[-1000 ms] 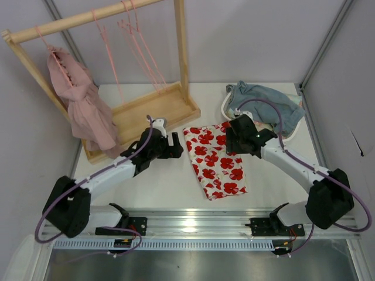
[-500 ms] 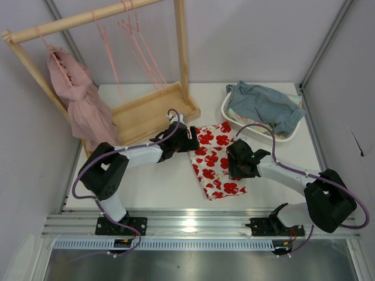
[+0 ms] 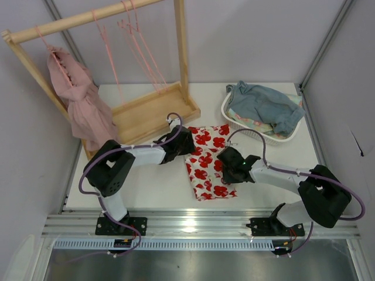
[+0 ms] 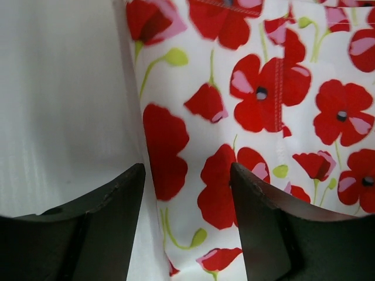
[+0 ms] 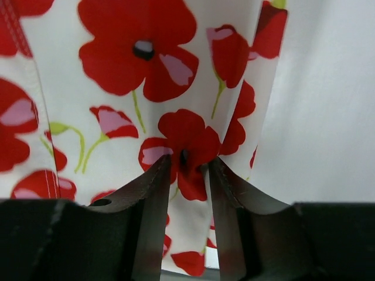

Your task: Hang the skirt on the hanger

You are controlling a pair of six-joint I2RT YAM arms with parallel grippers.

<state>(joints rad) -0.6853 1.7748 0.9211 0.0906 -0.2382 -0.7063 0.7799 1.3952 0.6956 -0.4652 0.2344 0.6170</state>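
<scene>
skirt (image 3: 208,161) lies flat on the white table (image 3: 152,181), mid-field, between the two grippers and just in front of the wooden rack (image 3: 88,17).

left gripper (image 3: 186,140) sits low at the skirt's far left corner. in its wrist view the fingers (image 4: 94,228) stand apart and straddle the cloth's left edge, one over bare table, the other over the print. nothing is caught between them.

right gripper (image 3: 224,168) is at the skirt's right edge, towards the near end. in its wrist view the fingers (image 5: 146,216) are drawn close together, with a raised fold of the cloth nipped in the narrow gap. creases run from the fold up into the fabric.

skirt is thin woven cloth, white ground, big red poppies with dark centres, green stems and buds, with a red stitched seam down one panel. roughly rectangular, slightly rumpled at both gripped sides.

hanger (image 3: 107,47) is thin pink wire with a long neck, hanging from the rack's top rail, well apart from the skirt. more like it hang further right.

rack is light, smooth wood with a tray base. a dusty-pink ruffled garment (image 3: 79,99) hangs at its left end.

white basket (image 3: 225,111) at far right holds a blue-grey cloth (image 3: 263,105), crumpled.
</scene>
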